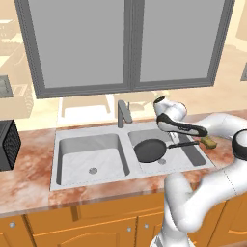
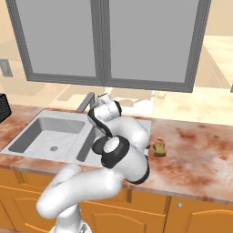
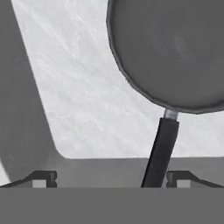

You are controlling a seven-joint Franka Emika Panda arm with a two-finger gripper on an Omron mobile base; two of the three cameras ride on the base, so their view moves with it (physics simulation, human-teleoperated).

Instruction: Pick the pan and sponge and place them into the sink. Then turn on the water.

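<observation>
Standing wide open, the jaws straddle the pan (image 3: pixel 175 48) handle untouched.

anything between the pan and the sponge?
Left base view: the pan sits in the sink's right basin; its handle reaches toward the sponge on the counter. Between them: the basin's right rim, with the arm's wrist hanging above.

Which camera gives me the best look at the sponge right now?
The right base view: the sponge sits unobstructed on the counter, right of the sink. In the left base view it peeks out beside the arm. The hand view looks at the pan instead.
</observation>
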